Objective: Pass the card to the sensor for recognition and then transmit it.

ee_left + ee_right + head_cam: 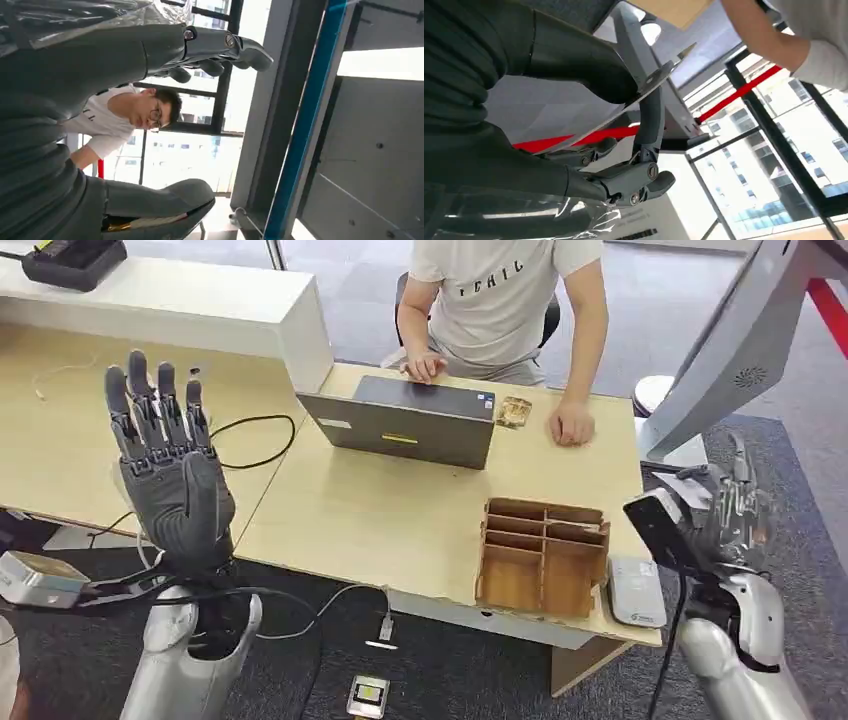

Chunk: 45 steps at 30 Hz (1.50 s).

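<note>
The card (659, 80) is seen in the right wrist view as a thin pale plate pinched between the thumb and fingers of the right hand (589, 115), its edge turned toward the camera; in the head view the right hand (735, 505) is raised beside the table's right end, near the grey slanted panel (735, 360), and the card itself cannot be made out there. The left hand (165, 455) is held upright with its fingers straight and apart, and nothing is held in it. The small white sensor (636, 592) lies flat on the table (400, 510), just beside the wooden organiser (542, 555) and below the right hand. The step in hand is judged to be the carrying of the card toward the sensor, with recognition not yet done. For the next move, the card would need to be lowered and laid flat over the sensor's face, the organiser's wall being avoided; afterwards it could be passed to the seated person (505, 300) behind the laptop (410, 420)
</note>
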Motion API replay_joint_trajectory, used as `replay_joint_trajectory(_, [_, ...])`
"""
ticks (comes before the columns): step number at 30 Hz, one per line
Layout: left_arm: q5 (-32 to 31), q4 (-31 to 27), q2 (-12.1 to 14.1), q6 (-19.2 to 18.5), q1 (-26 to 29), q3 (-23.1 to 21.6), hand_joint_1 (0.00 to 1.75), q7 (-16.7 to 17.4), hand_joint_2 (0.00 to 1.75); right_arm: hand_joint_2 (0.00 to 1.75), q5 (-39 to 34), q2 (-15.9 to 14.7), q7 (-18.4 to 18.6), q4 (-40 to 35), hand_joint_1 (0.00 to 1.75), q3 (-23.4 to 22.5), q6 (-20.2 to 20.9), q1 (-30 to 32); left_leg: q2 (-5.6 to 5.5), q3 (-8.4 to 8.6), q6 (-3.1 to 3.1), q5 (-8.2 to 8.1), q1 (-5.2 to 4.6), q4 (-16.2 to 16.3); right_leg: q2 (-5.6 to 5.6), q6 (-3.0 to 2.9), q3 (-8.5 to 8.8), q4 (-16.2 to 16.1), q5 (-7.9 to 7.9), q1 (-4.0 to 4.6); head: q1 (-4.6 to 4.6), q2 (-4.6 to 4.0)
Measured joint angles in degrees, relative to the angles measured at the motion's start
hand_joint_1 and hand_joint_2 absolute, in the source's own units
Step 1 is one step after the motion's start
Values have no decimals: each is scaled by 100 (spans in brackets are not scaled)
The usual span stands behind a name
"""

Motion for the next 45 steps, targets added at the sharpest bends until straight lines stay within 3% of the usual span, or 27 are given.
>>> replay_joint_trajectory(4, [31, -125, 103, 267, 100, 2, 7, -2, 175, 175, 39, -247, 83, -509, 175, -359, -74, 720, -4, -6, 3, -2, -1, -2, -3, 3, 0, -1, -3, -2, -2, 0])
replay_joint_trajectory(12, [13, -348, 278, 547, 182, -4, 9, -2, 175, 175, 324, -326, 125, -999, 175, -510, -83, 1490, -1, -3, 1, -2, 0, -5, -1, 2, 1, -1, -3, -1, 0, 0])
replay_joint_trajectory(23, [-105, -599, 345, 783, 242, -4, 9, -2, 175, 175, 864, -330, 175, -962, 175, -508, 70, 1630, -2, -5, 1, 0, 0, -5, -1, 2, 1, -1, -2, -1, 0, 0])
replay_joint_trajectory(28, [-114, -654, 348, 746, 253, -7, 9, -2, 175, 175, 1510, -308, 276, -735, 175, -350, 205, 1531, -2, -7, 1, 1, 0, -6, -2, 2, 1, -1, -3, -1, 0, 0])
replay_joint_trajectory(36, [-221, -724, 345, 754, 243, -7, 10, -2, 175, 175, 1692, -256, 341, -418, 175, -107, 295, 1338, -2, -5, 1, 1, 0, -5, -2, 2, 2, -1, -2, -1, 0, 0])
replay_joint_trajectory(40, [-595, -894, 367, 1037, 197, -9, 3, -2, 175, 175, 1670, -232, 295, -252, 175, -40, 365, 1231, -2, -5, 1, 1, 0, -5, -1, 2, 1, 0, -2, -1, 2, 0])
replay_joint_trajectory(45, [-899, -1200, 573, 1483, 71, -90, 0, -2, 175, 175, 1622, -217, 227, -51, 175, 54, 389, 1112, -2, -5, 1, 1, 0, -5, -2, 2, 1, 0, -2, -1, 0, 0])
